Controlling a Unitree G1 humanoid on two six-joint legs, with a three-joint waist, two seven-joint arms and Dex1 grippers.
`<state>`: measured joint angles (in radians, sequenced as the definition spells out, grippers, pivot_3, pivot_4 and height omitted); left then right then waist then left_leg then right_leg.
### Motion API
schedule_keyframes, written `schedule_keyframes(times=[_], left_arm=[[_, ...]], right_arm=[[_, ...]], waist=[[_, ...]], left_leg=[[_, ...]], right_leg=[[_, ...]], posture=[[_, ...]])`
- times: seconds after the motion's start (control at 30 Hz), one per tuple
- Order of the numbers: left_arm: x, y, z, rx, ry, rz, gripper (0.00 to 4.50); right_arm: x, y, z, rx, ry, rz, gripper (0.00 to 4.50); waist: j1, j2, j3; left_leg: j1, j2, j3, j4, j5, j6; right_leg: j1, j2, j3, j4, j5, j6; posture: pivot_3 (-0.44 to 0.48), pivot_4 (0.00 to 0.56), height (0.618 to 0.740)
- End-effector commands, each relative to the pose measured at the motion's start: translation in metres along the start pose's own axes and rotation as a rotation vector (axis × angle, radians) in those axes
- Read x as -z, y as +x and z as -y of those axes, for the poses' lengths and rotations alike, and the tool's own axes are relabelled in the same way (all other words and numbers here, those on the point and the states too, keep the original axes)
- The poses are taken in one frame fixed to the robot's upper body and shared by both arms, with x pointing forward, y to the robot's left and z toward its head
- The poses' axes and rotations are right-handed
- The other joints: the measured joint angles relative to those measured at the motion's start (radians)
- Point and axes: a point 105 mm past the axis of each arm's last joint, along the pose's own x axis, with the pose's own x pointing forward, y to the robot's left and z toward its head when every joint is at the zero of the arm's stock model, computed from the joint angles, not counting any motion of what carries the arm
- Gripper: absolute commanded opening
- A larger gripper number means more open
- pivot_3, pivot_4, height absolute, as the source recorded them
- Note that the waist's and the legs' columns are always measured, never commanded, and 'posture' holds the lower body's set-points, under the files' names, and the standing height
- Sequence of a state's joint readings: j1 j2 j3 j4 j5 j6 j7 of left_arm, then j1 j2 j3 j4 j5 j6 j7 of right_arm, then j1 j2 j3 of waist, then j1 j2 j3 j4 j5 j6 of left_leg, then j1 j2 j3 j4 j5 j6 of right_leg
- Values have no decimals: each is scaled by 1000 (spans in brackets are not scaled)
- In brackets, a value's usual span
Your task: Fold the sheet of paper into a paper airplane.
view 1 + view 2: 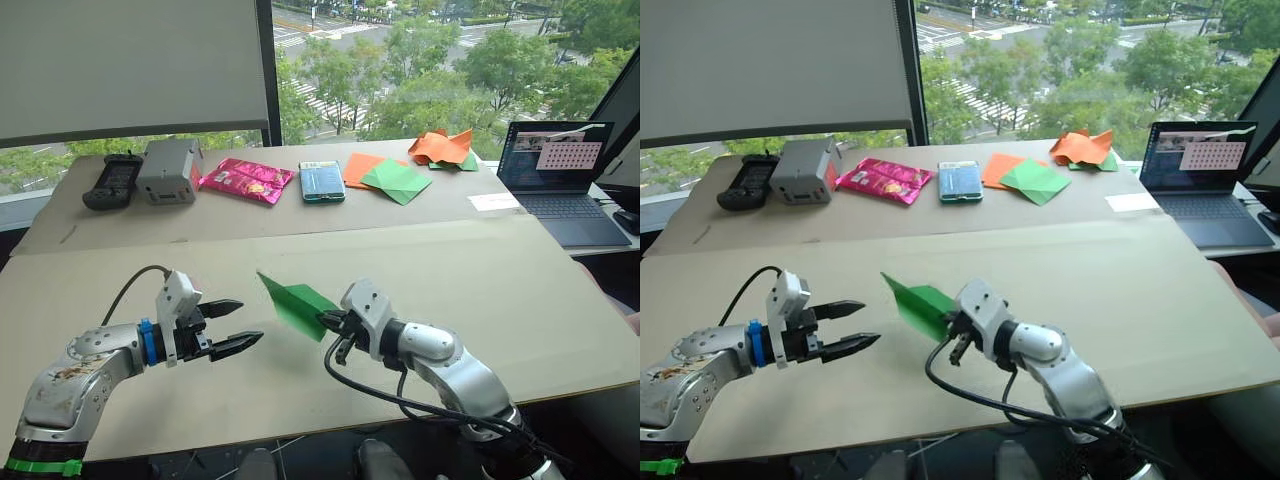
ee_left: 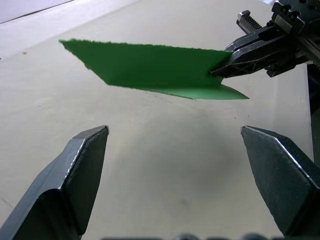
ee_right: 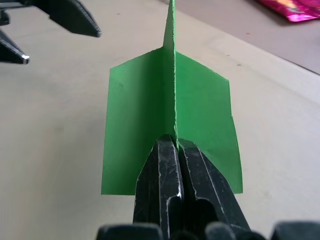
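One paper airplane [image 1: 296, 303], green and folded, is what we see held up off the cardboard-covered table [image 1: 520, 300], nose pointing away from the right gripper [image 1: 330, 322], whose fingers are pinched tight on its tail keel. Beside the airplane's nose, our left gripper [image 1: 240, 323] sits with fingers spread, touching nothing. Beyond the airplane lie orange sheets [image 1: 440, 146], a plain green sheet [image 1: 398, 181] and a laptop [image 1: 562, 180].

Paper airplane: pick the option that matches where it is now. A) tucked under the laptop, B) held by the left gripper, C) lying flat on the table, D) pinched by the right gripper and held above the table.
D: the right gripper is shut on the paper airplane and holds it above the table, while the left gripper is open beside it and not touching it.
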<state>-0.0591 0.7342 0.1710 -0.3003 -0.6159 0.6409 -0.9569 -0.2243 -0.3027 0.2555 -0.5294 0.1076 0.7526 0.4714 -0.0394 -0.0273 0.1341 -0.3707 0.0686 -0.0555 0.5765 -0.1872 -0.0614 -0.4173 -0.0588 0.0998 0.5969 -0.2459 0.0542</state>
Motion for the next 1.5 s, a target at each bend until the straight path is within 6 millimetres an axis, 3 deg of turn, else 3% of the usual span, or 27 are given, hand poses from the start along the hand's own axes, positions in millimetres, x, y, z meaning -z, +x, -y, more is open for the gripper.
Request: schedule_keyframes(times=[0.03, 0.17, 0.3, 0.5, 0.8, 0.87, 1.03, 1.23, 1.4, 1.5], left_arm=[[-14, 5, 10, 34, 13, 54, 4500], [-12, 10, 13, 41, 27, 48, 4500], [-12, 22, 11, 32, 14, 77, 4500], [-6, 25, 17, 60, 4, 68, 4500], [-4, 23, 15, 54, 6, 64, 4500], [-5, 23, 15, 54, 7, 65, 4500], [-8, 20, 14, 50, 15, 75, 4500], [-20, 4, 10, 17, 45, 104, 4500], [-25, -8, 1, -59, 84, 126, 4500], [-18, -13, -4, -117, 117, 119, 4500]], right_arm=[[4, -39, 61, 455, -11, -66, 46], [26, -70, 88, 710, 104, -173, 46], [41, -79, 92, 795, 166, -217, 46], [62, -78, 84, 752, 155, -283, 46], [78, -74, 79, 657, 143, -307, 46], [79, -74, 80, 648, 150, -301, 661], [55, -76, 83, 632, 168, -187, 2330], [-14, -74, 63, 348, 55, 62, 4402], [-29, -77, 55, 173, -13, 118, 4459], [-19, -72, 37, 26, -83, 80, 4459]], waist=[[2, 1, -1], [1, 1, -1], [-3, 3, -2], [-7, 3, -2], [-5, 3, -2], [-5, 3, -2], [-6, 3, -1], [-7, 4, 0], [-4, 3, 1], [-5, 3, 1]], left_leg=[[0, 0, 0, 0, 0, 0], [0, 0, 0, 1, -1, -1], [0, 0, 0, 1, 0, -1], [1, 0, 0, 1, 3, 5], [2, 0, 0, 2, -1, -2], [2, 0, 0, 2, -1, -2], [1, 0, 0, 3, -1, -2], [1, 0, 0, 3, -1, -2], [3, 0, 0, 3, -2, -2], [2, 0, 0, 4, -2, -3]], right_leg=[[0, 0, 0, 0, 0, 0], [0, 0, 0, 0, 0, 0], [0, 0, 0, 0, 0, 0], [7, 0, 1, 0, 0, 0], [5, 0, 1, -2, 0, 0], [5, 0, 1, -2, 0, 0], [6, 0, 1, -2, 0, 0], [9, 0, 1, -2, 0, 0], [7, -1, 0, -3, 0, 0], [7, -1, 0, -4, 0, 0]], posture=[[0, 150, 725], [0, 150, 725], [0, 150, 725], [0, 150, 725], [0, 150, 725], [0, 150, 725], [0, 150, 725], [0, 150, 725], [0, 150, 725], [0, 150, 725]])
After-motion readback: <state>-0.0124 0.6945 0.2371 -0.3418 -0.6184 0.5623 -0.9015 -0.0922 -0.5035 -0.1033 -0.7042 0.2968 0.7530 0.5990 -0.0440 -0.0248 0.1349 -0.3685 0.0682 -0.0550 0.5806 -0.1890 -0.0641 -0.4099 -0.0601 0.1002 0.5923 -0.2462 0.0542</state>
